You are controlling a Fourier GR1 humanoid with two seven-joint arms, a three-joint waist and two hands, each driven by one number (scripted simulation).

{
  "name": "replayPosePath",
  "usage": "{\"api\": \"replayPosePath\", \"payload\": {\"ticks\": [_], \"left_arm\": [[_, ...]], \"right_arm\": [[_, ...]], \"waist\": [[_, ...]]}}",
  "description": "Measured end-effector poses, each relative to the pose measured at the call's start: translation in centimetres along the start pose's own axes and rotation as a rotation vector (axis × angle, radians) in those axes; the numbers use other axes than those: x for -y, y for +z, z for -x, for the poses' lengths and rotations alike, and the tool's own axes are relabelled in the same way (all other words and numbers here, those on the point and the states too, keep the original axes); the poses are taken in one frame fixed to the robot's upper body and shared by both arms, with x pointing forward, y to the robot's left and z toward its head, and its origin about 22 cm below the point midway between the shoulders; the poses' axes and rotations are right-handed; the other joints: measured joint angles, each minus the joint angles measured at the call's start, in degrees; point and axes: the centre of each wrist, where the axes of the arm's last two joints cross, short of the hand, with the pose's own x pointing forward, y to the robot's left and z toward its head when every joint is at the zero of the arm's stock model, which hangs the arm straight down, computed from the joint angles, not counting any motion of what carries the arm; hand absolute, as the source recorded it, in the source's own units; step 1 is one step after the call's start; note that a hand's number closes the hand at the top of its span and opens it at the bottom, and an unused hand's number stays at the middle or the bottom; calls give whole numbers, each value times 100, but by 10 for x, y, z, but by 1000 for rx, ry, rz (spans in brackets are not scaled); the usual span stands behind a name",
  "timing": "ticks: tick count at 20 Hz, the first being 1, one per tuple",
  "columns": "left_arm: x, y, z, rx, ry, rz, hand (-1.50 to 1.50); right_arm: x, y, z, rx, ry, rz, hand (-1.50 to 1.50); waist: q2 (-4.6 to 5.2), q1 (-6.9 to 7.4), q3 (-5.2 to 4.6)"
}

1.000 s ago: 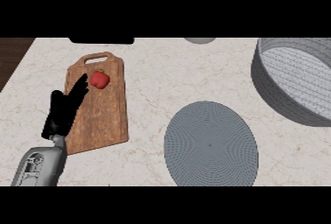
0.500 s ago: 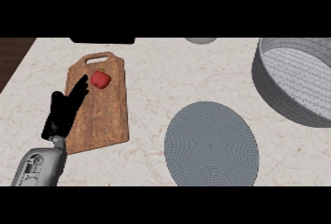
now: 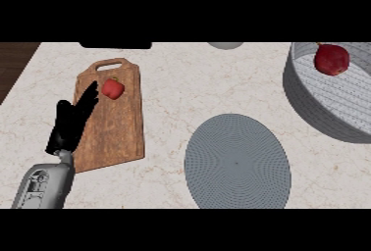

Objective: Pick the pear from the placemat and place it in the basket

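Marble table (image 3: 188, 93) fills the view, with a strip of dark wood floor (image 3: 14, 61) at the far left. The grey basket (image 3: 330, 105) at the far right already holds the red pear (image 3: 331, 59), so the task looks done. The round grey placemat (image 3: 238, 162) lies bare near the middle. On the left, a wooden cutting board (image 3: 112, 132) carries a small red pepper (image 3: 112, 88). The left hand (image 3: 71, 125) rests open, fingers straight, holding nothing. The right hand is out of view.
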Motion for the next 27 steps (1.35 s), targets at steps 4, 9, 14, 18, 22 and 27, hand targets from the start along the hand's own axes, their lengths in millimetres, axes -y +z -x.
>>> {"api": "replayPosePath", "payload": {"ticks": [4, 9, 14, 18, 22, 27], "left_arm": [[-1, -2, -2, -2, 1, 6, 0], [2, 0, -4, 1, -2, 9, 0], [-3, -1, -4, 1, -7, 9, 0], [-3, 3, -1, 6, -7, 7, 0], [2, 2, -2, 5, 0, 6, 0], [1, -1, -2, 10, 2, 9, 0]], "right_arm": [[-7, -2, 9, -1, -94, -1, -150], [-12, -2, 16, 25, -198, 86, -150], [-3, 4, 25, 19, -311, 243, -150], [14, 25, 49, -42, -390, 347, -150], [37, 50, 70, -120, -464, 416, -150], [58, 96, 105, -180, -508, 436, -150]], "waist": [[5, 7, 3], [7, 19, 5], [14, 8, 6], [15, 12, 6], [36, 24, 11], [73, 26, 24]]}}
